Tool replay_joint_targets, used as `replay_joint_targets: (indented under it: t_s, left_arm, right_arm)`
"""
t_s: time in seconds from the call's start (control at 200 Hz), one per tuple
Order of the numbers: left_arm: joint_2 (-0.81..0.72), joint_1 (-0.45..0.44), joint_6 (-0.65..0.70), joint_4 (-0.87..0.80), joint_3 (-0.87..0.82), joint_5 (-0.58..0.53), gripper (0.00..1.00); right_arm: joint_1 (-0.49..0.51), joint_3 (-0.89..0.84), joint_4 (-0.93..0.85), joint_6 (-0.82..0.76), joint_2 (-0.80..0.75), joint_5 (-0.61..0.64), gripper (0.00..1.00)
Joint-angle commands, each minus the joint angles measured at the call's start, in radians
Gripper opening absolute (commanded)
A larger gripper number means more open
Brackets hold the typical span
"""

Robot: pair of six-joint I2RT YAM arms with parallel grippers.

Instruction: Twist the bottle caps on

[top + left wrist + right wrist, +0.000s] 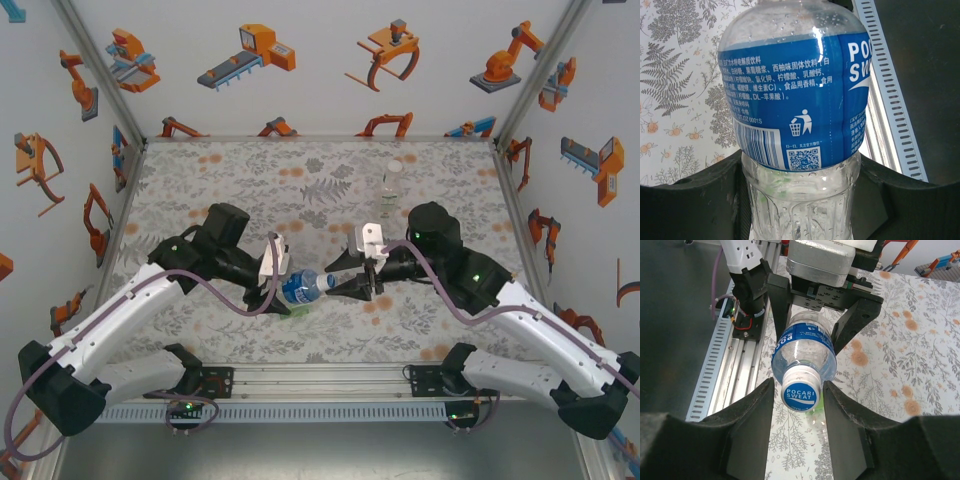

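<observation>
Right wrist view shows the cap [800, 392] on the blue bottle [805, 347], sitting inside the right gripper [799, 390], whose jaws stand a little apart. Left gripper [816, 327] is clamped on the bottle's body. Top external view adds a clear bottle [390, 188] standing past the right gripper.

Blue-labelled bottle [302, 287], horizontal, frame centre.
Blue-topped cap [799, 392] sits on its neck; clear bottle [390, 186] upright toward upper right.
</observation>
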Motion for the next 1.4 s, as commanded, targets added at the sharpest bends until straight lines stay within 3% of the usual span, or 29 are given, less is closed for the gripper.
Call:
replay_joint_targets:
  t_s: [0.0, 0.31, 0.451, 0.541, 0.571, 0.641, 0.841, 1.016, 1.167, 1.397]
  left_arm:
    - [-0.015, -0.004, -0.003, -0.016, 0.032, 0.04, 0.0]
    - [-0.014, -0.004, -0.005, -0.015, 0.032, 0.042, 0.0]
    - [-0.008, -0.005, 0.0, -0.015, 0.032, 0.043, 0.0]
    - [-0.003, -0.004, 0.006, -0.012, 0.035, 0.037, 0.0]
    - [-0.003, -0.004, 0.006, -0.008, 0.032, 0.029, 0.0]
    - [-0.004, -0.005, 0.005, 0.012, 0.027, 0.003, 0.0]
    - [-0.016, -0.004, -0.025, 0.146, -0.029, -0.117, 0.0]
    - [-0.012, -0.002, -0.021, 0.223, -0.068, -0.203, 0.0]
    - [0.002, -0.003, -0.012, 0.239, -0.078, -0.262, 0.0]
    - [-0.014, -0.003, -0.048, 0.282, -0.105, -0.35, 0.0]
  right_arm:
    - [0.007, -0.017, 0.033, -0.016, -0.001, -0.002, 0.42]
    - [0.008, -0.018, 0.021, -0.013, 0.009, 0.027, 0.38]
    - [0.007, -0.02, 0.021, 0.009, 0.009, 0.029, 0.23]
    - [0.008, -0.027, 0.026, 0.076, 0.008, 0.058, 0.07]
    - [0.007, -0.033, 0.037, 0.125, 0.008, 0.079, 0.0]
    - [0.008, -0.059, 0.096, 0.308, 0.003, 0.163, 0.0]
    - [0.008, -0.15, 0.112, 1.079, -0.004, 0.519, 0.0]
    - [0.02, -0.252, 0.108, 1.617, -0.009, 0.59, 0.0]
    - [0.041, -0.313, 0.165, 1.818, -0.028, 0.638, 0.0]
    - [0.042, -0.264, 0.132, 1.781, 0.012, 0.618, 0.0]
